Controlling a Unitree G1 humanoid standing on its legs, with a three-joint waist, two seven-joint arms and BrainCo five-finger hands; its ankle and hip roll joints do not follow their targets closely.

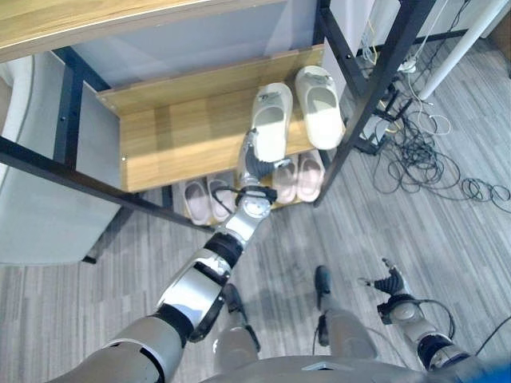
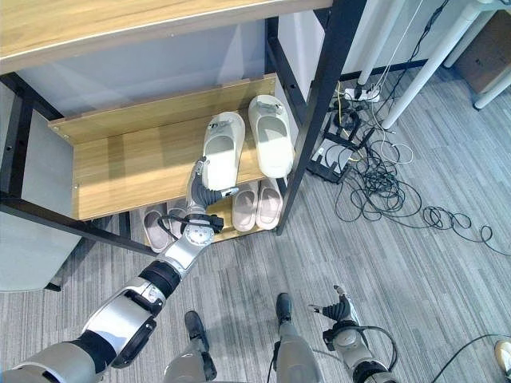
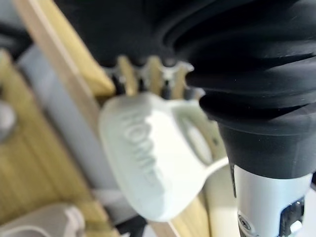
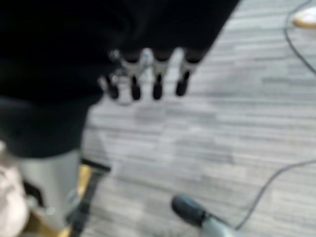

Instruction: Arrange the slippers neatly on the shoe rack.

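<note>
Wooden shoe rack [image 1: 168,144]: two cream slippers side by side at shelf's right end. Left slipper [image 1: 271,120] overhanging front edge, left hand open at heel; light, soft foam, best gripped there. Right hand [image 1: 389,282] relaxed, empty.

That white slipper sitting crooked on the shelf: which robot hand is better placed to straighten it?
The left robot hand: it is already at the white slipper on the shelf. The right robot hand hangs low over the floor, away from the rack.
</note>
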